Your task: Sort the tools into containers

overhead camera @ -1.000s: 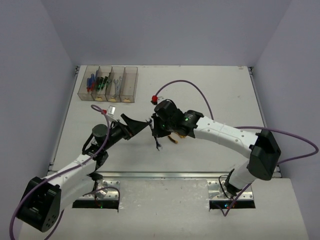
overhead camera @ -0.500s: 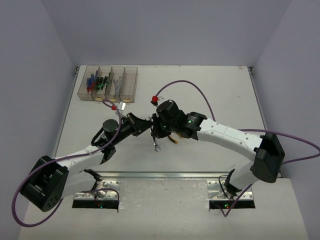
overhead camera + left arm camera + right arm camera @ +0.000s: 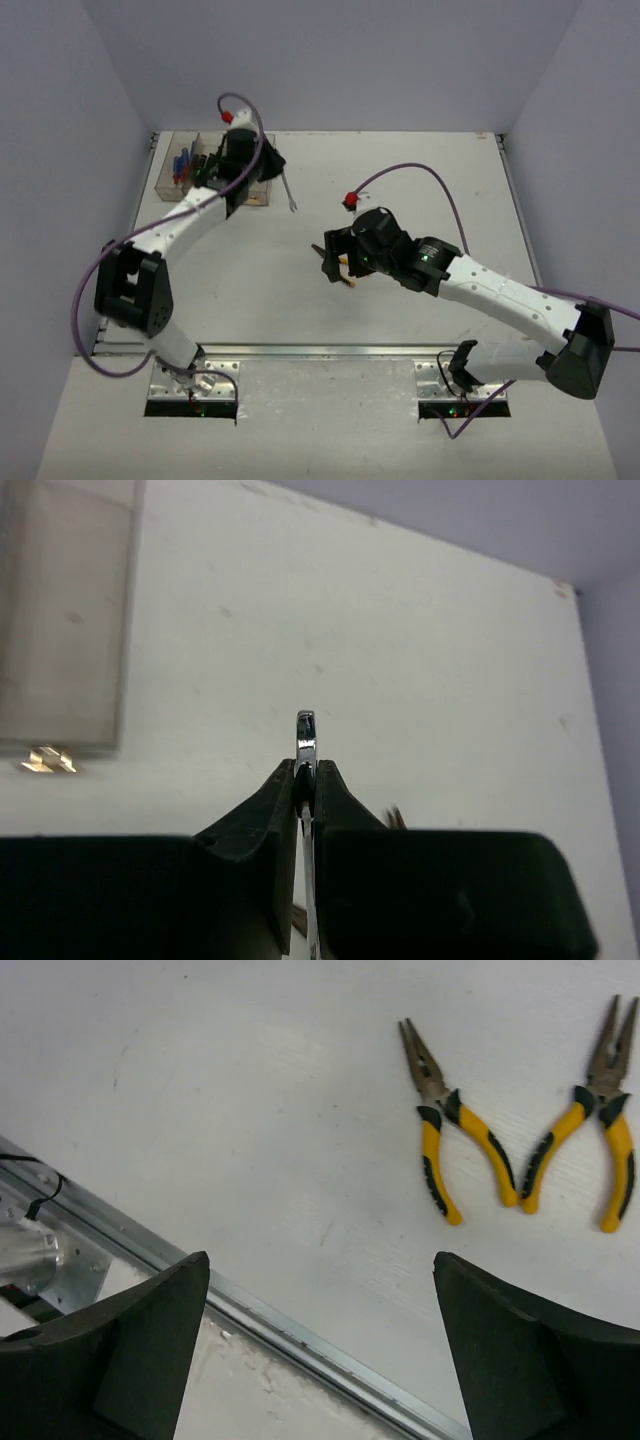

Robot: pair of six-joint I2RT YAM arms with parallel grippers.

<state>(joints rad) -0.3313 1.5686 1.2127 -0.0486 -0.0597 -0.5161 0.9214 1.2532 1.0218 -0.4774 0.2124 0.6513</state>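
My left gripper (image 3: 272,170) is shut on a silver wrench (image 3: 289,197), held in the air just right of the containers (image 3: 180,185) at the table's back left. In the left wrist view the wrench (image 3: 305,738) stands edge-on between the closed fingers, and one container (image 3: 60,630) shows at the upper left. Blue and green-handled screwdrivers (image 3: 190,163) lie in the left bins. My right gripper (image 3: 327,262) hangs open and empty over mid-table. Two yellow-and-black pliers (image 3: 455,1150) (image 3: 590,1120) lie on the table beyond my right gripper (image 3: 320,1256).
A metal rail (image 3: 250,1310) marks the table's near edge, close under the right gripper. A small yellowish label (image 3: 45,760) sits at the container's near end. The left arm covers the two right-hand bins from above. Purple cables loop off both wrists.
The left gripper shut on the wrench that the right gripper held at mid-table, the right gripper opened, and the left arm swung the wrench back to the containers. The right arm drew slightly right.
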